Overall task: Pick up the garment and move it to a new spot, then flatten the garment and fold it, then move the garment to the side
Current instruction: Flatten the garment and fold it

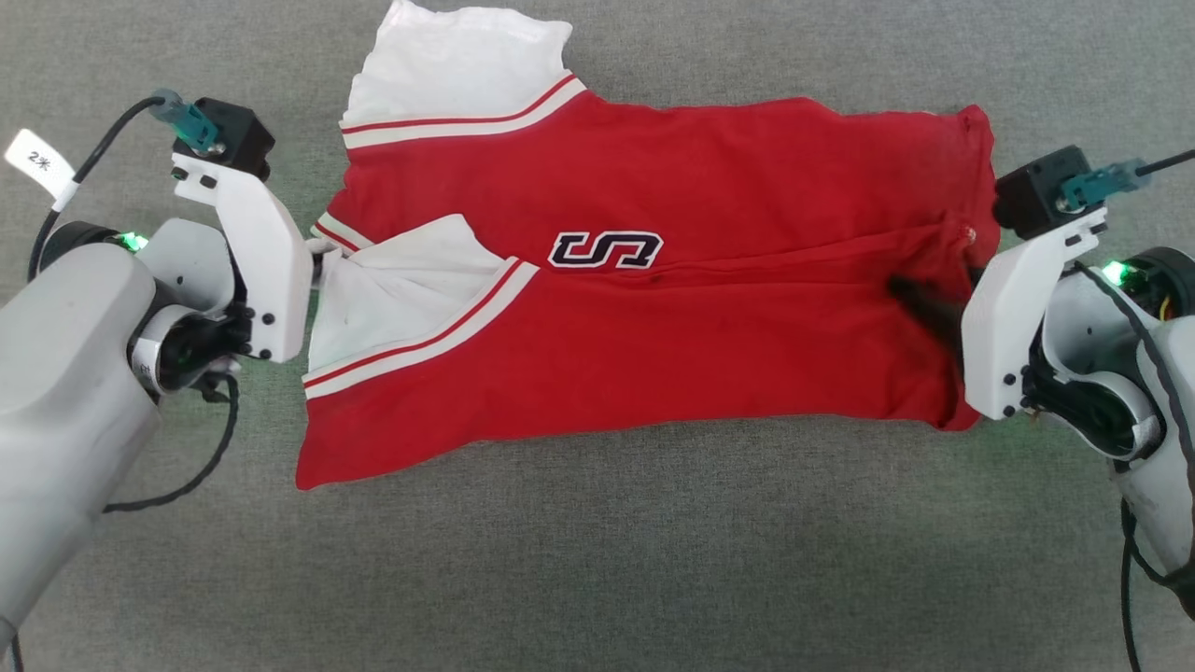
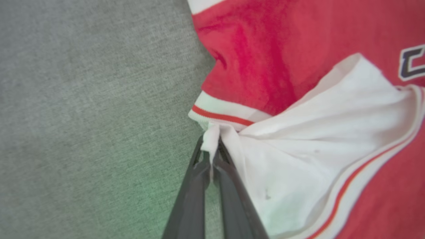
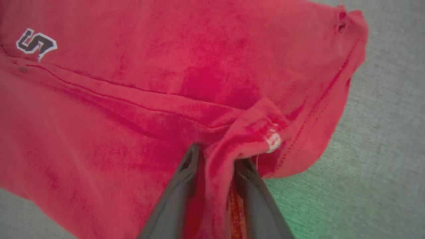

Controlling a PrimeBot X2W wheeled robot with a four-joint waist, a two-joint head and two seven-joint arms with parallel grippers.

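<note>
Shirt (image 1: 653, 355) lies mid-desk (image 1: 597, 579), spread lengthways: collar end at 9 o'clock, hem at 3 o'clock. One white sleeve (image 1: 457, 65) sticks out at 11 o'clock, the other is laid over the chest near 9. There's a long crease across the middle w/ the lower half lying over it, so it looks part-folded.

L gripper (image 2: 210, 146) sits at the 9 o'clock edge, jaws narrow & pinched on a nip of white cloth just beside the striped trim. R gripper (image 3: 217, 156) is at the 3 o'clock end, jaws part-way apart w/ a ridge of red hem between them. Prob loose rather than clamped, can't say for sure.

Handling: thin knit, v. light, fully limp, so no shape of its own. It'll sag & bunch wherever it isn't held, and prob drag on the rough grey desk cover rather than slide. Not fragile.

Best holds are the thicker stitched bits: hem corners at 3 o'clock, collar or sleeve trim at 9. Take both layers at once, or the fold opens. Hold 2 ends, keep it taut when shifting
</note>
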